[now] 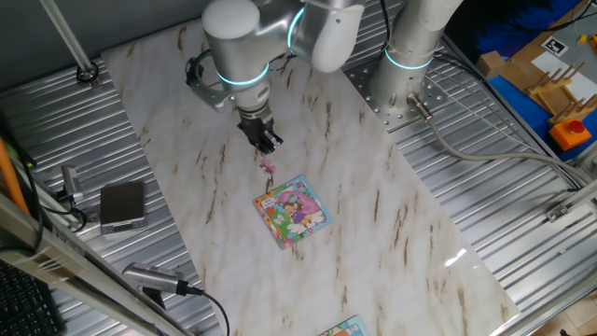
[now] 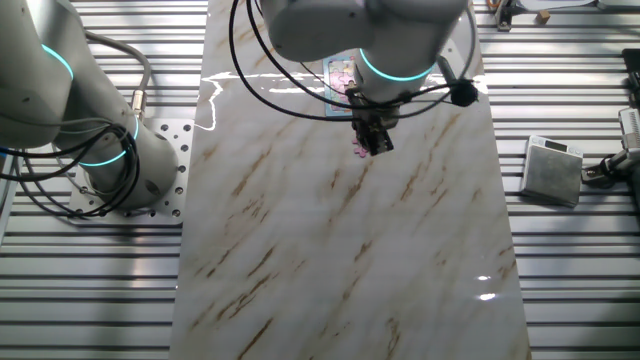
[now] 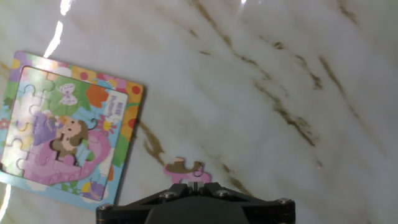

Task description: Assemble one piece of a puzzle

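Observation:
The puzzle (image 1: 294, 210) is a small square cartoon board lying flat on the marble table; it also shows in the other fixed view (image 2: 340, 75) and at the left of the hand view (image 3: 62, 130). The piece (image 1: 267, 168), tiny and pink-purple, lies on the marble just off the board's far edge, apart from it (image 3: 183, 170) (image 2: 359, 151). My gripper (image 1: 270, 143) hangs over the piece with its jaws closed together, the tips (image 3: 196, 184) a little above it. It also shows in the other fixed view (image 2: 376, 143). Nothing shows between the jaws.
A grey box (image 1: 122, 205) (image 2: 553, 170) sits on the ribbed metal beside the marble. A sliver of another board (image 1: 343, 329) shows at the bottom edge. The arm's base (image 1: 410, 56) (image 2: 110, 150) stands at the table's side.

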Controlling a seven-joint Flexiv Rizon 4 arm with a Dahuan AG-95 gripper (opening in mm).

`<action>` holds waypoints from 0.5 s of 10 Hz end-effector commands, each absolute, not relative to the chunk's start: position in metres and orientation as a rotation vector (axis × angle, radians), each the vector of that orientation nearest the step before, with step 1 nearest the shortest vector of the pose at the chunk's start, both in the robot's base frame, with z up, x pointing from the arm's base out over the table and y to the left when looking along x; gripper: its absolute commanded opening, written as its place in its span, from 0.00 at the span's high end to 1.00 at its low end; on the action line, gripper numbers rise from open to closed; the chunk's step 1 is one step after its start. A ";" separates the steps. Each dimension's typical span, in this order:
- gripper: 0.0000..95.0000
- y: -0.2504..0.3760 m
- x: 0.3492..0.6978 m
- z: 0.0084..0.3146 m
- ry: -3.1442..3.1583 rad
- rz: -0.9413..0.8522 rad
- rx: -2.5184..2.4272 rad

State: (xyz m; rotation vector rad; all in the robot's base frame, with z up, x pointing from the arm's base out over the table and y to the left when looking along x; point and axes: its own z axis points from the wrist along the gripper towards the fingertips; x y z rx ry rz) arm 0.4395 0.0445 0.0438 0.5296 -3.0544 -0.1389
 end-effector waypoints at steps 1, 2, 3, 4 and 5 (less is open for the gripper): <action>1.00 0.047 0.437 0.044 -3.051 -0.135 0.539; 1.00 0.047 0.437 0.044 -3.051 -0.137 0.540; 1.00 0.047 0.437 0.044 -3.049 -0.137 0.559; 1.00 0.047 0.437 0.045 -3.050 -0.134 0.568; 1.00 0.047 0.437 0.046 -3.044 -0.134 0.579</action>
